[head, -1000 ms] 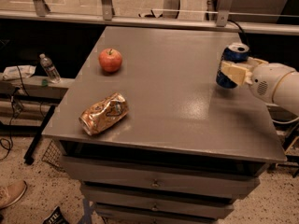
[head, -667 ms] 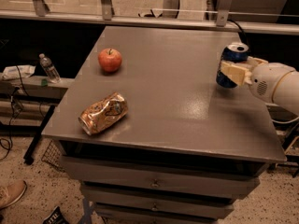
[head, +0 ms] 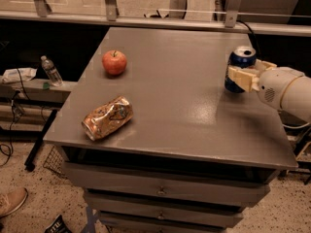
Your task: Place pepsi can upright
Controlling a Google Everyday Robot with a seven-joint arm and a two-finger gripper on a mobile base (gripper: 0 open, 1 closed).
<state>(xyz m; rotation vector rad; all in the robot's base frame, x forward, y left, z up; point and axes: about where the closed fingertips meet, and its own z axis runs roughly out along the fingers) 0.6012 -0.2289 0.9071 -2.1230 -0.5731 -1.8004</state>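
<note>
The pepsi can [head: 239, 61] is dark blue with a silver top. It stands upright on the grey table [head: 180, 101] near the right edge. My gripper [head: 241, 76] reaches in from the right on a white arm, and its pale fingers [head: 239, 74] sit around the can's middle. The lower part of the can is partly hidden behind them.
A red apple [head: 114, 62] sits at the table's left back. A crushed gold-orange can [head: 107, 117] lies on its side near the front left edge. Drawers are below the tabletop. A water bottle [head: 50, 71] stands on a low shelf to the left.
</note>
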